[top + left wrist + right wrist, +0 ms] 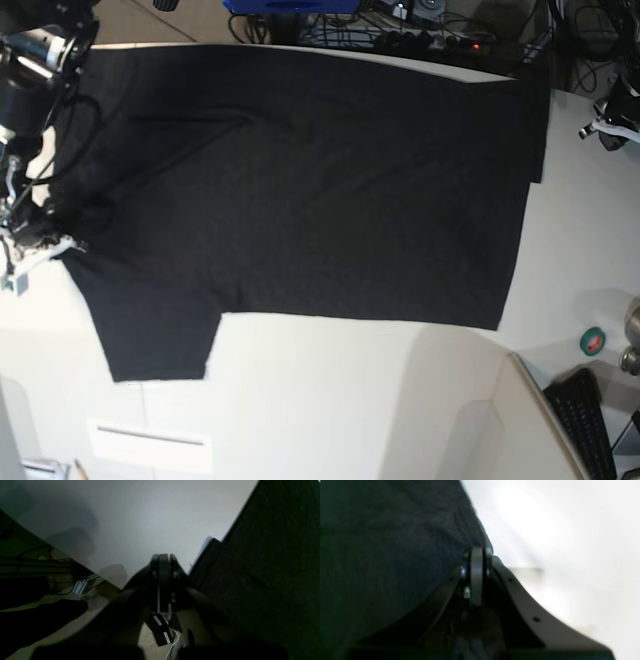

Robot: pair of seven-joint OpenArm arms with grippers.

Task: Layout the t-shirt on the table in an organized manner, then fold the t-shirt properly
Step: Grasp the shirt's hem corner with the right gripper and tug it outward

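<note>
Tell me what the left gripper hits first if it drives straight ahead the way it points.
Probably only the bare off-white table: the shut left gripper aims at open tabletop, with the black cloth t-shirt off to one side. Depth is unclear.

Robotics lab, tangled cables (400, 30) behind an off-white table (330, 400), keyboard (585, 420) at its corner

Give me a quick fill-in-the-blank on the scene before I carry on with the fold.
1. The t-shirt lying spread on the table is ___ in colour.
2. The right gripper is ___ at the shirt's edge.
3. In the base view, the sleeve sticks out at the lower ___.

Missing words: black; shut; left
</note>
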